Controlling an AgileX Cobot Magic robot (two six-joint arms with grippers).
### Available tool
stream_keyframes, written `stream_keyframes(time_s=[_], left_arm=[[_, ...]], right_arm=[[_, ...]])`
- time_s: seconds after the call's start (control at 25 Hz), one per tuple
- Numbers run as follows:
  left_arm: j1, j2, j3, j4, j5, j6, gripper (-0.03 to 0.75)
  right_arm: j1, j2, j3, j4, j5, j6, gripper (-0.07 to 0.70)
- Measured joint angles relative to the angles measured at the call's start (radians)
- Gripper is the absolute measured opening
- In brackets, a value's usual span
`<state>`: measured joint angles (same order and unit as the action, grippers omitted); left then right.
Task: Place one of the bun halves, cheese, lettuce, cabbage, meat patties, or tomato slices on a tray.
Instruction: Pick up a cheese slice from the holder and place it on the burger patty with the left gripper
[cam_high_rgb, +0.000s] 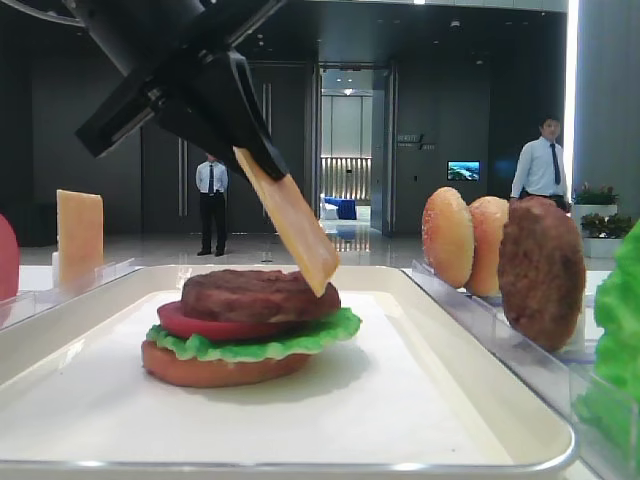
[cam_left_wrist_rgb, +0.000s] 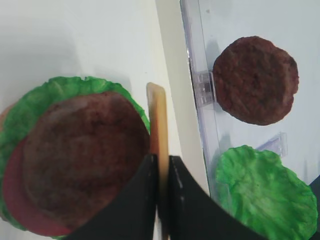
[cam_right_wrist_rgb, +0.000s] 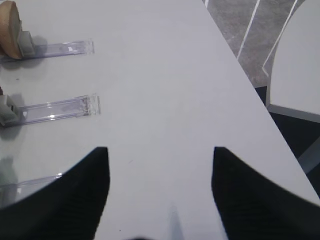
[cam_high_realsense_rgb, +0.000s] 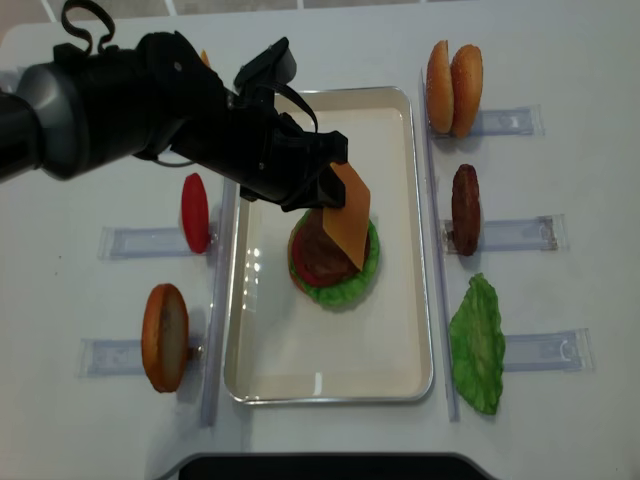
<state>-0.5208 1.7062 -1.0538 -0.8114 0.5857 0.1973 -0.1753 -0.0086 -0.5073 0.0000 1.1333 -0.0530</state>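
Note:
My left gripper (cam_high_realsense_rgb: 325, 183) is shut on a thin yellow-orange cheese slice (cam_high_realsense_rgb: 351, 213), which hangs tilted over the cream tray (cam_high_realsense_rgb: 300, 350). In the low exterior view the cheese (cam_high_rgb: 295, 230) slants down from the gripper (cam_high_rgb: 262, 160) to the right edge of a meat patty (cam_high_rgb: 255, 293). That patty tops a stack of tomato slice (cam_high_rgb: 200, 325), lettuce (cam_high_rgb: 290, 345) and bun half (cam_high_rgb: 215, 370) on the tray (cam_high_rgb: 480, 400). The left wrist view shows the cheese (cam_left_wrist_rgb: 158, 120) edge-on between the fingers, beside the patty (cam_left_wrist_rgb: 85, 155). My right gripper (cam_right_wrist_rgb: 157, 150) is open over bare white table.
Clear racks flank the tray. To its right stand two bun halves (cam_high_realsense_rgb: 454, 75), a patty (cam_high_realsense_rgb: 465, 208) and lettuce (cam_high_realsense_rgb: 477, 343). To its left are a tomato slice (cam_high_realsense_rgb: 195, 212) and a bun half (cam_high_realsense_rgb: 165, 337). Another cheese slice (cam_high_rgb: 79, 235) stands upright at far left.

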Motion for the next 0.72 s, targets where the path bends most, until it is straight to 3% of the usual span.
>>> stream_keyframes(time_s=[0.4, 0.72], left_arm=[[0.000, 0.000, 0.000, 0.031, 0.012, 0.000, 0.032], [0.000, 0.000, 0.000, 0.038, 0.030, 0.000, 0.142]], right_arm=[[0.000, 0.000, 0.000, 0.000, 0.000, 0.000, 0.426], [0.000, 0.000, 0.000, 0.000, 0.000, 0.000, 0.426]])
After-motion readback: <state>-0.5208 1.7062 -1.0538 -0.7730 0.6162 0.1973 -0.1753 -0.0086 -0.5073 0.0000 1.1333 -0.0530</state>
